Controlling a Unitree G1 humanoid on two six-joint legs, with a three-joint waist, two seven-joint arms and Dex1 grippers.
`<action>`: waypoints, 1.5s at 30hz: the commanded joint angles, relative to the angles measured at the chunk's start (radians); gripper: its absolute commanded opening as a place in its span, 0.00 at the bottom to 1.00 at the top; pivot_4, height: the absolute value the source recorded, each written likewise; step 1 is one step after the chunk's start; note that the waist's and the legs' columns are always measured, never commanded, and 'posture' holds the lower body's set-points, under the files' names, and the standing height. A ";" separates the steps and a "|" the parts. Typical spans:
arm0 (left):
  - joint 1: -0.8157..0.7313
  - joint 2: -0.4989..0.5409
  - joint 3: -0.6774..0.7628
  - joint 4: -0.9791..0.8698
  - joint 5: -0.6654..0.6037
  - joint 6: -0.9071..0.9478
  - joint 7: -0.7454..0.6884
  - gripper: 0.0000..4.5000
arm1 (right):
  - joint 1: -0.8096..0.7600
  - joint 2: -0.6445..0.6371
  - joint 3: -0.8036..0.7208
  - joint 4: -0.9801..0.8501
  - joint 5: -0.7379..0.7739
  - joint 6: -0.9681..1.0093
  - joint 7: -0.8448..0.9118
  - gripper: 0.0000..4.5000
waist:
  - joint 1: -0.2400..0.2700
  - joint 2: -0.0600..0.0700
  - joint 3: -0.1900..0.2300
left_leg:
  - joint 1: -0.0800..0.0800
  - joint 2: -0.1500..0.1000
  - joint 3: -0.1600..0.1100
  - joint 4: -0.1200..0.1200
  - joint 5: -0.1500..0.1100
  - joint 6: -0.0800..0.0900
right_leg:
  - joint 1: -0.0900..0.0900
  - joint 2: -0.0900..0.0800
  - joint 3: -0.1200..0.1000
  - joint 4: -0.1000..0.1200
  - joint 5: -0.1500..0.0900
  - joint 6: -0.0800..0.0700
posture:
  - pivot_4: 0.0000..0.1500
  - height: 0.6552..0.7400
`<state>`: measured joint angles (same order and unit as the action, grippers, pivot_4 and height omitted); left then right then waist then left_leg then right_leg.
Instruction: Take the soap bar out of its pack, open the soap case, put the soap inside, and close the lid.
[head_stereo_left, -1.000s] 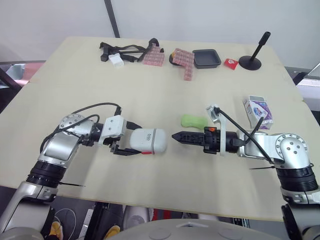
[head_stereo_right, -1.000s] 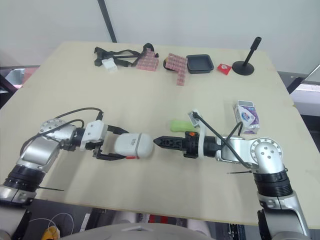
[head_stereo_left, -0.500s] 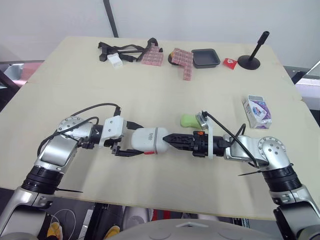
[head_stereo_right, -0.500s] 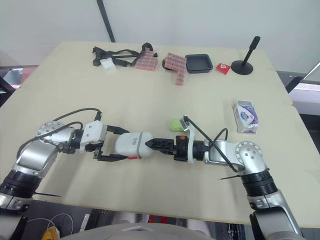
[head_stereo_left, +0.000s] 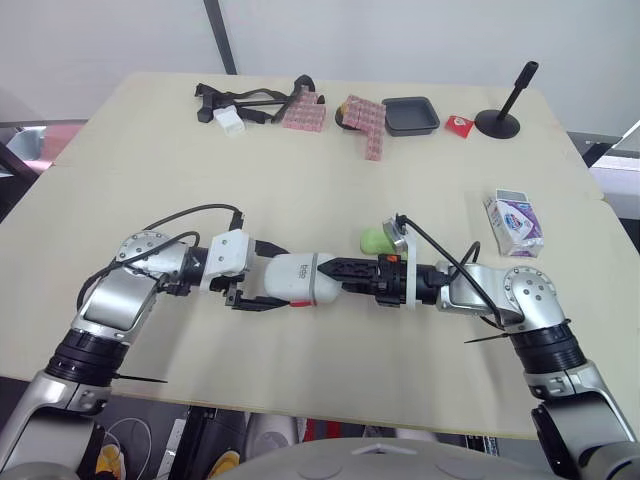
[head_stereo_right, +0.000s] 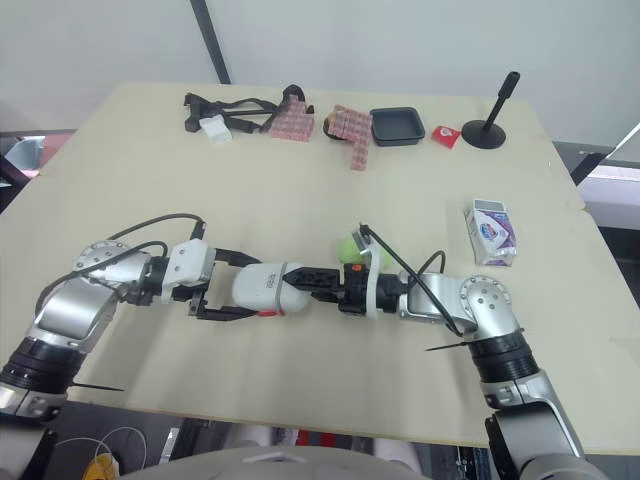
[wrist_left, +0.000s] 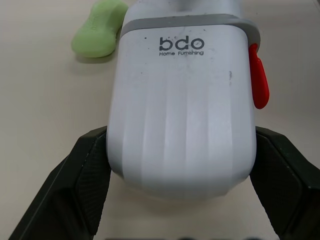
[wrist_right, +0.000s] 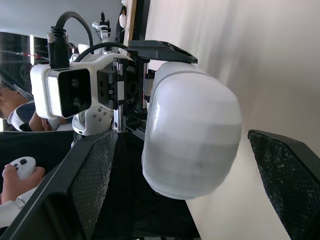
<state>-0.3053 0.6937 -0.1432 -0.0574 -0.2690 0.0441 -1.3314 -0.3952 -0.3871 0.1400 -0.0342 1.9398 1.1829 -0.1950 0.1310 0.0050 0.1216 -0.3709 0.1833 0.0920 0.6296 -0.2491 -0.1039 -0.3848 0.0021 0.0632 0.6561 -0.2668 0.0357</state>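
We see the left gripper (wrist_left: 180, 134) clenched on the white soap case (head_stereo_left: 295, 278) near the table (head_stereo_left: 300, 170) front. The right gripper (wrist_right: 182, 135) is spread wide, straddling the case's other end. Green soap (head_stereo_left: 375, 241) lies bare just beside it, with the pack (head_stereo_left: 516, 222) well apart to the right.

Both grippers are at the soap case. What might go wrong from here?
The left gripper grips only the rounded rear of the soap case, so a pull from the open right gripper at the other end might drag it loose. The green soap lies close beside the right arm; a sideways move may knock it away.
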 joint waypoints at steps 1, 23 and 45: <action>-0.005 0.001 0.004 -0.013 -0.005 -0.026 0.004 0.77 | -0.017 0.005 -0.008 -0.004 0.032 0.005 -0.007 0.87 | 0.001 0.000 0.000 | 0.000 0.000 0.000 0.000 0.000 0.000 | 0.000 0.000 0.000 0.000 0.000 0.000 | 1.00 1.00; 0.025 0.029 0.036 -0.052 -0.033 -0.010 0.014 0.77 | 0.052 -0.020 -0.062 -0.043 0.032 0.013 -0.010 0.47 | 0.002 0.000 0.000 | -0.002 0.000 0.000 0.002 0.000 0.000 | -0.002 0.000 0.000 0.002 0.000 0.000 | 1.00 1.00; 0.028 -0.003 0.065 0.023 -0.030 -0.121 0.062 0.77 | 0.074 -0.094 -0.098 -0.137 0.032 -0.027 -0.039 0.47 | 0.003 -0.001 0.000 | -0.002 0.000 0.000 0.003 0.000 0.000 | -0.003 0.000 -0.001 0.003 0.000 0.000 | 1.00 1.00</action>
<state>-0.2671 0.6891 -0.0976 -0.0294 -0.2846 -0.0591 -1.2743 -0.3202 -0.4555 0.0608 -0.1242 1.9502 1.1768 -0.2161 0.1342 0.0042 0.1211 -0.3733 0.1833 0.0919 0.6326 -0.2491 -0.1038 -0.3876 0.0020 0.0627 0.6589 -0.2668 0.0358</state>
